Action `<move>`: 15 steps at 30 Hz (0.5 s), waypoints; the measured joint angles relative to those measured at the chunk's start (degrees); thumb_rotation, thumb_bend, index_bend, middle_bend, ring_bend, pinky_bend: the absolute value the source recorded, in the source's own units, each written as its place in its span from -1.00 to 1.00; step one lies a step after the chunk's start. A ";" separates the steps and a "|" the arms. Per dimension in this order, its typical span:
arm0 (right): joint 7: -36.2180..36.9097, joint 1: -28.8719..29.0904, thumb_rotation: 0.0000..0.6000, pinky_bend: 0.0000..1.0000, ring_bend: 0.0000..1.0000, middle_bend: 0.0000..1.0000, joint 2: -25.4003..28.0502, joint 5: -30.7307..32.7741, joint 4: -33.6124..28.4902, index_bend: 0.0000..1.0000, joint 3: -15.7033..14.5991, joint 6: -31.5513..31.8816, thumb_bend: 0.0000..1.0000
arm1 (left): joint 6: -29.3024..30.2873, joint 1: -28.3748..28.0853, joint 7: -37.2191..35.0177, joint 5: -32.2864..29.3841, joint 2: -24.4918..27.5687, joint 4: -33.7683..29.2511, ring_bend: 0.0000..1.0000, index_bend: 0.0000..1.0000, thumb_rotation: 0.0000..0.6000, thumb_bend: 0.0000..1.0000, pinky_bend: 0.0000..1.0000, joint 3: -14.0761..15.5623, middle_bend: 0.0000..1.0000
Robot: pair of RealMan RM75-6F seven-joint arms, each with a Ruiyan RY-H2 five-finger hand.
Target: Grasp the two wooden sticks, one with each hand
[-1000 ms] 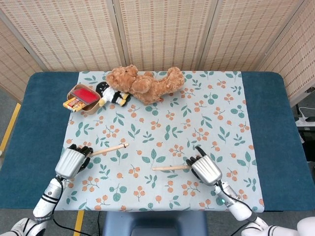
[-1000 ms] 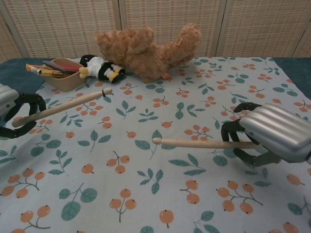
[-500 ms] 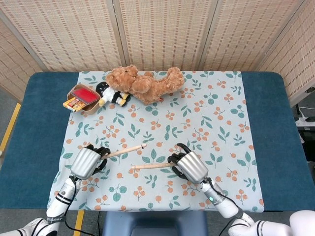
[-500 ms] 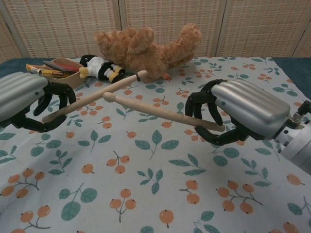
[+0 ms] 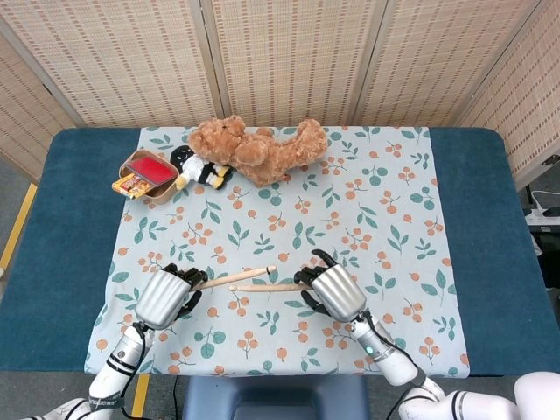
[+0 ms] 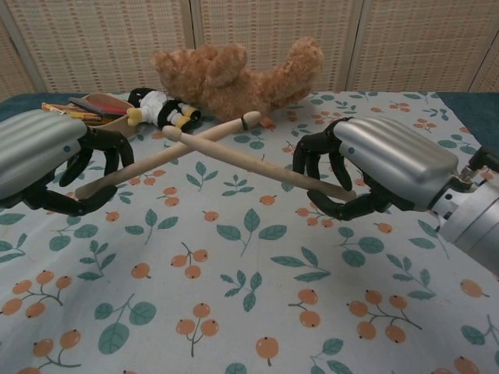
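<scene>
My left hand (image 5: 164,297) (image 6: 47,165) grips one wooden stick (image 5: 238,276) (image 6: 160,160), which points up and to the right. Held by my right hand (image 5: 333,291) (image 6: 382,171) is the other wooden stick (image 5: 262,287) (image 6: 249,161), pointing left. Both sticks are lifted off the floral cloth (image 5: 289,227) and cross each other in the chest view. The two hands are close together near the table's front.
A brown teddy bear (image 5: 258,149) (image 6: 234,78) lies at the back of the cloth, with a small penguin toy (image 5: 199,168) (image 6: 160,109) beside it. A tan bowl (image 5: 150,175) (image 6: 97,118) holding small items stands at the back left. The blue table (image 5: 61,219) borders the cloth.
Both hands lifted their sticks from the cloth and moved inward toward each other. The stick tips now overlap in the middle.
</scene>
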 measured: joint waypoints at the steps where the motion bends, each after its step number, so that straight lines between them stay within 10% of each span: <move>1: -0.15 -0.10 1.00 -0.58 0.32 0.87 0.04 0.28 -0.03 1.00 0.01 -0.02 -0.18 | 0.06 0.09 0.41 0.09 -0.11 0.13 0.50 0.63 1.00 0.11 0.17 0.10 0.80; 15: -1.25 -0.50 1.00 -0.58 0.30 0.87 0.90 1.85 0.30 1.00 0.12 -0.28 -0.18 | 1.21 0.42 1.28 1.68 -1.68 2.40 0.50 0.63 1.00 0.12 0.17 0.04 0.79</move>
